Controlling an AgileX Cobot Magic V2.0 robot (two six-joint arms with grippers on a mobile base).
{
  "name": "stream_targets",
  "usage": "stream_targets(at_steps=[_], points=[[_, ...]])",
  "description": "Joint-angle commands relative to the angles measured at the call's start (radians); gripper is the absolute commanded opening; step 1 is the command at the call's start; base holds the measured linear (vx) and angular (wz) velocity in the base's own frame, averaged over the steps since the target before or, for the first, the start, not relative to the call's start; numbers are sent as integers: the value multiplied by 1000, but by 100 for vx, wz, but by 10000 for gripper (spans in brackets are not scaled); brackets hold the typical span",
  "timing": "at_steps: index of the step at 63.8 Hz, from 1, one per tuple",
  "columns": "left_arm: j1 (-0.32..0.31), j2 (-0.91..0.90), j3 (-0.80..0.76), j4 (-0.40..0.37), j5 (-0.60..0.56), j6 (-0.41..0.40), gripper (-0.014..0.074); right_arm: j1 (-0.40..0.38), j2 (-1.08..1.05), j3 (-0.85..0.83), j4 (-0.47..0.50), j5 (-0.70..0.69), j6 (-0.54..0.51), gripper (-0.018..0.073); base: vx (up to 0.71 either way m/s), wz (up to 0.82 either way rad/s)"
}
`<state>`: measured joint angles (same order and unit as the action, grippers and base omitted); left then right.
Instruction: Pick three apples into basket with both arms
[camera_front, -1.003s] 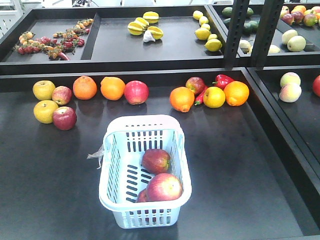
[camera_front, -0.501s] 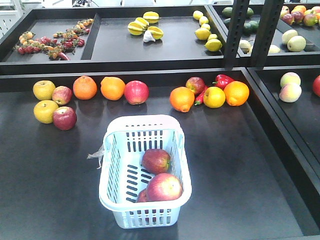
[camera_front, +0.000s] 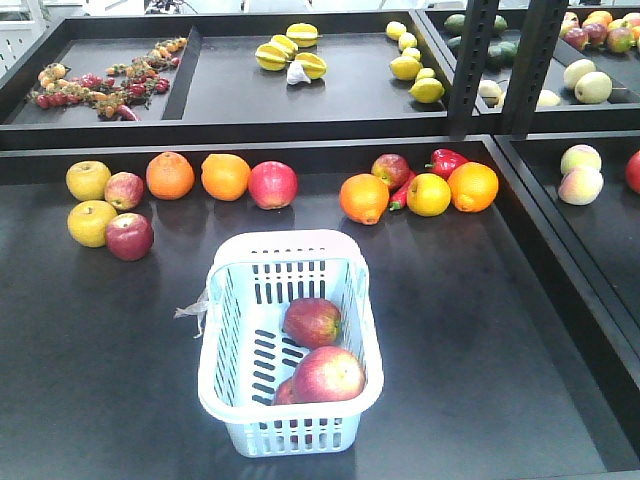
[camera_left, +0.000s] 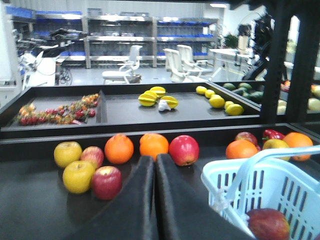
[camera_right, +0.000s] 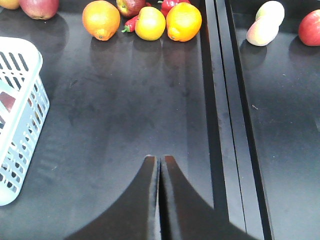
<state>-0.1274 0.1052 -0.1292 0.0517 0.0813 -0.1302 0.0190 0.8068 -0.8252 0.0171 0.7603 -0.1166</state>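
The pale blue basket (camera_front: 285, 241) stands on the dark table near its front edge. Three red apples lie inside it: one in the middle (camera_front: 312, 321), one nearer the front (camera_front: 328, 374), and one half hidden under that (camera_front: 284, 393). In the left wrist view my left gripper (camera_left: 155, 158) is shut and empty, left of the basket (camera_left: 220, 173), where one apple (camera_left: 268, 223) shows. In the right wrist view my right gripper (camera_right: 160, 159) is shut and empty over bare table, right of the basket (camera_right: 26, 125). Neither arm shows in the front view.
Along the table's back edge lie loose red apples (camera_front: 272, 184) (camera_front: 129, 236), oranges (camera_front: 170, 175), yellow apples (camera_front: 88, 180) and a red pepper (camera_front: 446, 160). A raised back tray (camera_front: 240, 95) holds starfruit and lemons. Black posts (camera_front: 475, 60) and a divider (camera_right: 220, 100) bound the right side.
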Motion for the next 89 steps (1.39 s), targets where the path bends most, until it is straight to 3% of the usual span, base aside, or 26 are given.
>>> stream_targets(at_steps=[1, 14, 32, 89], points=[[36, -23, 42, -52, -118, -7, -8, -9, -5, -25, -10, -62, 0, -8, 0, 0], [81, -92, 176, -45, -187, -15, -8, -9, -5, -25, -10, -62, 0, -8, 0, 0], [127, -134, 178, -35, -159, -12, -8, -9, -5, -25, -10, -62, 0, -9, 0, 0], [130, -133, 177, -36, -147, -13, -8, -9, -5, -25, -10, -62, 0, -9, 0, 0]])
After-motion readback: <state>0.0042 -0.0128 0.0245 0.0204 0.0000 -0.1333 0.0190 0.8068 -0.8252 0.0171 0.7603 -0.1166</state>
